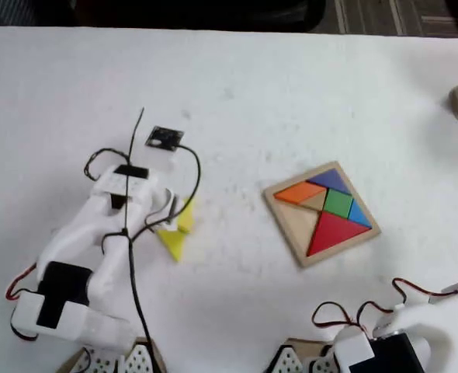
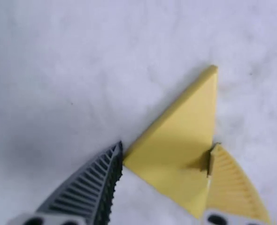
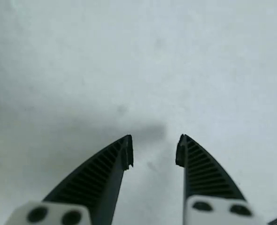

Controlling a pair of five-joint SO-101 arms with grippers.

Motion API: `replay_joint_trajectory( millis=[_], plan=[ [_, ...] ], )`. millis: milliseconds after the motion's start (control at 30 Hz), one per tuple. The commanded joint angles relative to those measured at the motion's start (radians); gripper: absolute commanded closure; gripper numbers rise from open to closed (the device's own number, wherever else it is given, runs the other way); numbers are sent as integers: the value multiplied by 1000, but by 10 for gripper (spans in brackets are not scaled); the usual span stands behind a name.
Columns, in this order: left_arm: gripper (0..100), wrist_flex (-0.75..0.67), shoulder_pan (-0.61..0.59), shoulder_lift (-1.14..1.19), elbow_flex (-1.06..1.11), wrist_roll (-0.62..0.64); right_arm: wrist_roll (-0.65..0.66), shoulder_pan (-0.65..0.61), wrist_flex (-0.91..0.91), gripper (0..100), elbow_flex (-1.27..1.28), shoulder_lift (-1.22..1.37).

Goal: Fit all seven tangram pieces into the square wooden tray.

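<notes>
Closest to me, my right gripper (image 3: 153, 152) hangs with its fingers spread over the bare white counter (image 1: 291, 101). Farther out on the left, my left gripper (image 2: 166, 150) pinches the yellow triangle (image 1: 175, 239) by two edges, low against the counter. Slightly beyond and well to the right lies the square wooden tray (image 1: 293, 220), holding coloured pieces (image 1: 336, 203) beside a bare triangular patch of wood.

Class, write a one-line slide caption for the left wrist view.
Left gripper pinching the yellow triangle on the white table.
</notes>
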Motion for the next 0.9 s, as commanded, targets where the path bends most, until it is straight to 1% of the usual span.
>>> replay_joint_trajectory(
  millis=[0, 67, 167, 300, 500, 633, 667, 733, 867],
  plan=[
    [819, 20, -36, 10, -9, -6, 12, 8, -12, 837, -12, -42],
    [819, 20, -67, 10, -9, -14, 12, 8, -12, 837, -12, -42],
    [819, 20, -82, 10, -8, -18, 12, 10, -12, 837, -12, -42],
    [819, 20, -84, 10, -8, -94, 12, 24, -12, 837, -12, -44],
    [819, 23, -136, 10, -9, -103, 12, 25, -12, 837, -12, -44],
    [817, 43, -150, 4, -17, -232, 12, 18, -12, 837, -12, -44],
    [806, 43, -150, -10, -17, -255, 12, 16, -12, 837, -12, -44],
    [771, 44, -148, -68, -6, -261, 12, 15, -10, 837, -12, -44],
    [742, 101, -145, -272, 0, -261, 12, 15, -7, 837, -12, -44]
  ],
)
